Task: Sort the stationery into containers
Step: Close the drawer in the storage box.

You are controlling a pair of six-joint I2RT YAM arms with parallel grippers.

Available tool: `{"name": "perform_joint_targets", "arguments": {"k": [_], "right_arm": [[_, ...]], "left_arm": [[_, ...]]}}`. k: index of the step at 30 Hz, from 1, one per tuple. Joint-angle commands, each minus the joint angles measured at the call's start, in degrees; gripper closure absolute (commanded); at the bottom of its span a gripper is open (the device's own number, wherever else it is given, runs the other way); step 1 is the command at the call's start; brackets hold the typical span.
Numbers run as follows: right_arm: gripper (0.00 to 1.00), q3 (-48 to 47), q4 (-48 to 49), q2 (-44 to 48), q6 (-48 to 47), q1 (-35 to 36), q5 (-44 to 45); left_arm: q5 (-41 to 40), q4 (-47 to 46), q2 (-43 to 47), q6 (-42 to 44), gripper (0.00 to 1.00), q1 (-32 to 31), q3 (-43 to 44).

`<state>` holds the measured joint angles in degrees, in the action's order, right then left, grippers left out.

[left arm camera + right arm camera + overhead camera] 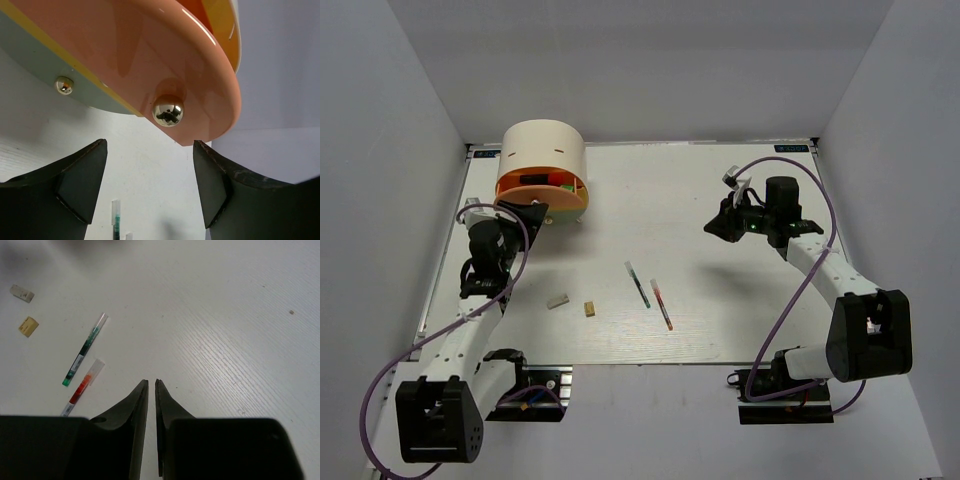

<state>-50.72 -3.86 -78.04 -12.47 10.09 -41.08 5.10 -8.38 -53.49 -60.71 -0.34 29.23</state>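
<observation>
Closest to me in the left wrist view are the two black fingers of the left gripper (150,162). They stand wide apart and hold nothing. Just above the gap hangs a small shiny round knob (167,111). It sits on the front of the smooth orange half-round tray (195,60). I see no finger touching the knob. A second little knob (63,85) sits on the grey-green front below it.

From the top view, the orange tray sticks out of the big cream round drum (542,145) at the far left of the white table (670,200). A black highlighter (533,180) lies in the orange tray. I think I see a bit of green beside it, but it is too small to be sure.

The right gripper (151,382) hangs over the right side of the table, well apart from everything. Its fingers are almost together, with only a thin slit between them, and nothing is in them.

Near the middle of the table lie a thin green pen (84,350) and a thin red pen (82,387), side by side. To their left sit a tiny tan block (28,326) and a tiny grey block (22,293), near each other.
</observation>
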Motion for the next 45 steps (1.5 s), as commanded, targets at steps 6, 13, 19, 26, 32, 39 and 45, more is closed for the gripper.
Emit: {"name": "perform_joint_targets", "arguments": {"k": [6, 13, 19, 26, 32, 39, 45], "right_arm": [[0.84, 0.5, 0.2, 1.7, -1.8, -0.2, -0.4], [0.82, 1.0, 0.0, 1.9, -2.1, -0.2, -0.3], [0.82, 1.1, -0.3, 1.8, -2.4, -0.2, -0.1], [0.82, 1.2, -0.1, 1.3, -2.6, -0.2, 0.1], [0.82, 0.5, -0.6, 0.9, -3.0, -0.2, 0.3], [0.8, 0.3, -1.2, 0.8, -3.6, -0.2, 0.6], [0.78, 0.4, -1.6, 1.0, -3.9, -0.2, 1.0]], "left_arm": [[2.3, -4.5, -2.5, -0.1, 0.21, 1.8, 1.1], [3.4, -6.3, -7.0, 0.4, 0.21, 2.9, 3.5], [4.6, -7.3, -9.9, 1.5, 0.22, 3.4, 5.7], [4.6, -8.0, -12.2, 1.5, 0.23, 3.4, 6.3], [4.6, -9.8, -15.4, 1.5, 0.23, 3.9, 7.4], [5.1, -11.0, -19.4, 2.0, 0.23, 3.9, 10.4], [5.1, -11.5, -21.3, 2.0, 0.23, 3.9, 11.5]]}}
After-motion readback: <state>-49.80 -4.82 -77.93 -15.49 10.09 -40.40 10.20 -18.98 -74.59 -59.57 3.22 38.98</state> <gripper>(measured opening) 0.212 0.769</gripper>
